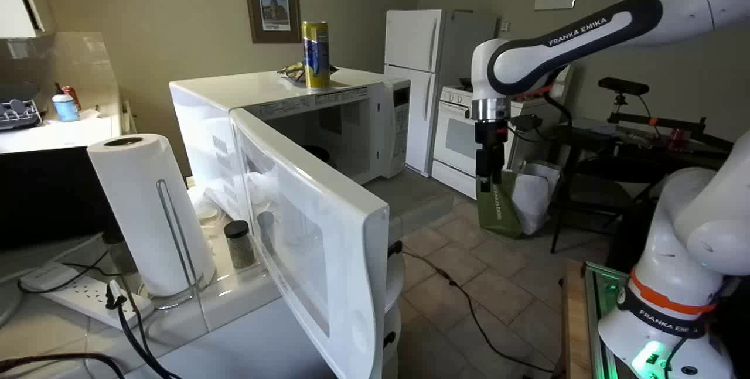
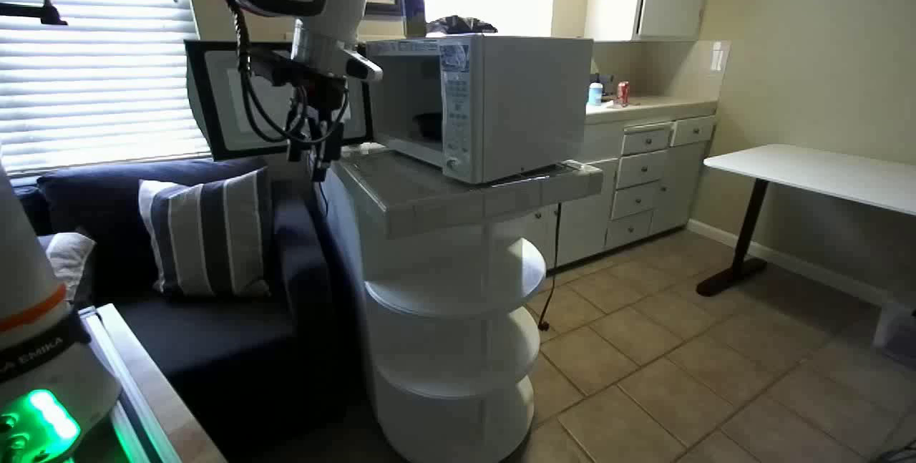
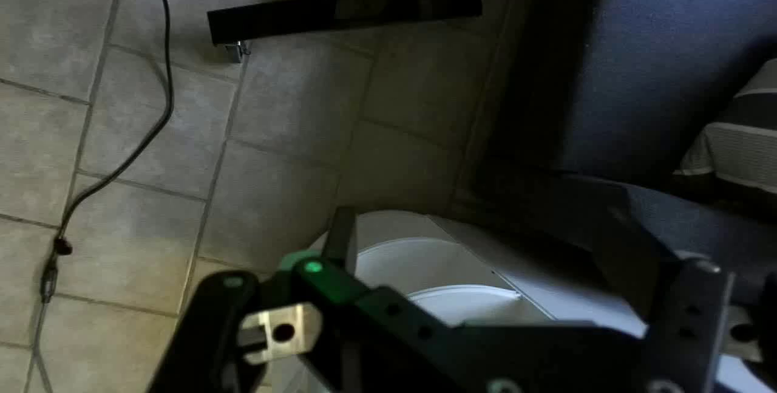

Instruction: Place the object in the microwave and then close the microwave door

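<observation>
The white microwave (image 1: 199, 112) stands on a tiled counter; it also shows in an exterior view (image 2: 533, 105). Its door (image 1: 293, 238) is swung wide open; it also shows behind the arm in an exterior view (image 2: 227, 116). A dark bowl-like object (image 2: 429, 125) sits inside the microwave, partly hidden; its dark edge also shows in an exterior view (image 1: 316, 152). My gripper (image 1: 489, 183) points down, apart from the microwave, off to one side of its opening; it also shows in an exterior view (image 2: 309, 166). In the wrist view the fingers (image 3: 482, 229) are wide apart with nothing between them.
A tall yellow-blue can (image 1: 316, 54) and a crumpled wrapper (image 1: 290, 72) are on top of the microwave. A paper towel roll (image 1: 149, 215) and a spice jar (image 1: 239, 244) stand behind the door. Below are rounded white shelves (image 2: 458, 298) and a dark sofa (image 2: 207, 334).
</observation>
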`<move>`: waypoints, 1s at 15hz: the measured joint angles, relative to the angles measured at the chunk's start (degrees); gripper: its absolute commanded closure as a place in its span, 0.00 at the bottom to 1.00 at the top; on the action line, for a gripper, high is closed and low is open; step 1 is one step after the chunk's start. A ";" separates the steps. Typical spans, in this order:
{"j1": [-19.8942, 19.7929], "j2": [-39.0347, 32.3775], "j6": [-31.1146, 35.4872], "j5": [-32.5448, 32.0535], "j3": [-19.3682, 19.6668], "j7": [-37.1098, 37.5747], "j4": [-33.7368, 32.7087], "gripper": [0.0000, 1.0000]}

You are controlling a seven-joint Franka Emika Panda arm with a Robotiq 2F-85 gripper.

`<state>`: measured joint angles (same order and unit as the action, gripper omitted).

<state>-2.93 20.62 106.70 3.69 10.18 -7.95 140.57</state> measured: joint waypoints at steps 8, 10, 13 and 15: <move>-0.05 0.00 0.00 0.00 -0.06 0.00 0.00 0.00; -0.12 0.01 0.04 0.31 -0.36 1.02 -0.87 0.00; -0.05 0.61 -0.09 0.56 -2.53 4.78 -5.59 0.00; 0.14 1.51 -0.14 0.58 -4.77 7.36 -10.28 0.00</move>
<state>-2.79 22.13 106.56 4.27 5.41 -0.60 130.28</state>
